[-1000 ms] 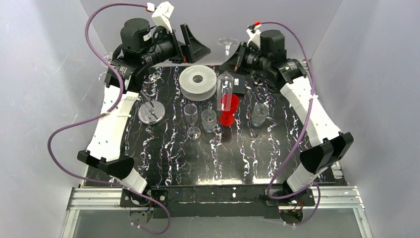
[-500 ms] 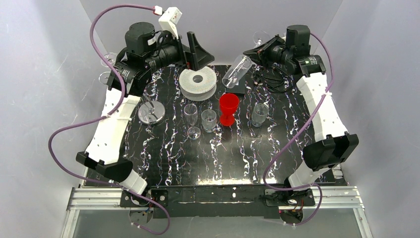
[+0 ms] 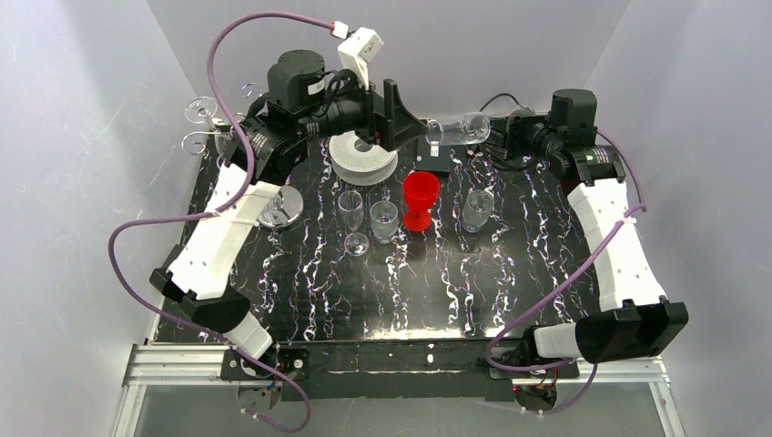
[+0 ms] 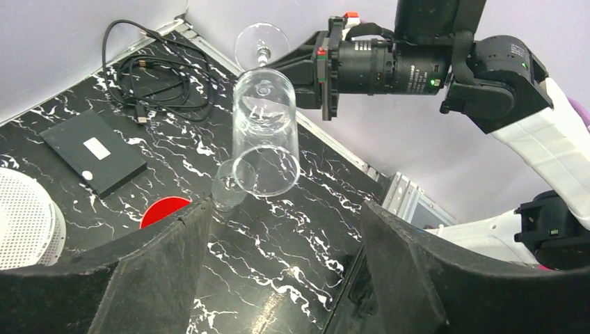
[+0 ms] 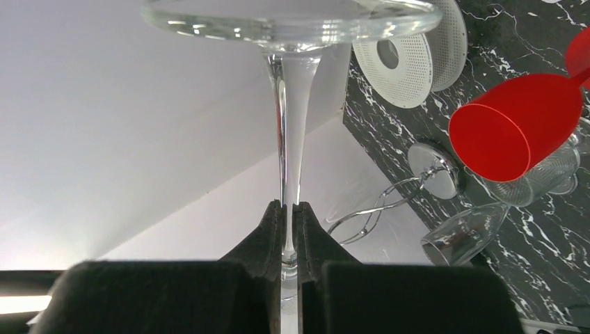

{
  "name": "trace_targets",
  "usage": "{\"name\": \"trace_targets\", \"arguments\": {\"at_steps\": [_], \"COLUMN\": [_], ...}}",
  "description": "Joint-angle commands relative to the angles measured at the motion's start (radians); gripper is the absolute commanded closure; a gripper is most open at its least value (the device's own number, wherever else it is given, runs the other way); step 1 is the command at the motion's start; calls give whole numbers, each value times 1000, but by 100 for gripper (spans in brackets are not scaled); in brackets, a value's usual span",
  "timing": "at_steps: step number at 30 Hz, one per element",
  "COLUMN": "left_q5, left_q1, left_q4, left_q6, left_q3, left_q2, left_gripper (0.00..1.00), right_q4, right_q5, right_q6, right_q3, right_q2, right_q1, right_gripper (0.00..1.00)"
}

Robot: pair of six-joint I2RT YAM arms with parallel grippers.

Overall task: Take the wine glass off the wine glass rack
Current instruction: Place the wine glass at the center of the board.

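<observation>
Swung rightward since earlier, the wine glass (image 3: 460, 128) lies sideways, stem pinched tight in the right gripper (image 5: 288, 233), well clear of the rack (image 3: 280, 208); left gripper (image 4: 282, 209) gapes empty

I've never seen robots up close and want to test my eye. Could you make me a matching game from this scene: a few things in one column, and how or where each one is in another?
Things:
1. wine glass
2. red cup
3. white spool
4. left gripper

States:
A. open, holding nothing
B. lying flat on the table
C. sideways in the air, stem pinched by the right gripper
D. standing upright on the table

Pairs: 1-C, 2-D, 3-B, 4-A
</observation>
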Motion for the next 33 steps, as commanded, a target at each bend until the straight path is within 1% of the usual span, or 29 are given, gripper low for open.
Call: {"name": "trace_targets", "arguments": {"at_steps": [1,12,17,21,25,33], "left_q5": [-9,-67,-86,-111,-141,-175], "left_q1": [-41,-124,-178,-210,-228,-232], "left_q4": [56,43,49,56,57,37], "left_q6": [47,112,149,168,174,201], "left_q3": [25,47,62,72,90,162], "left_q2": [3,36,68,85,91,112], "left_gripper": [26,34,37,39,41,45], "right_q4": [112,137,83,85,86,149], "right_q5": [-4,-75,-111,-144,-179,-226], "right_q6": [102,210,218,225,220,232], "right_q3": [-16,-139,-172,-201,-219,-269], "right_q2": [-59,-173,-239,-279,-296,-320], "right_q1": [-29,-79,-112,-150,-150,-151], "right_gripper": [99,99,99,99,99,99]}}
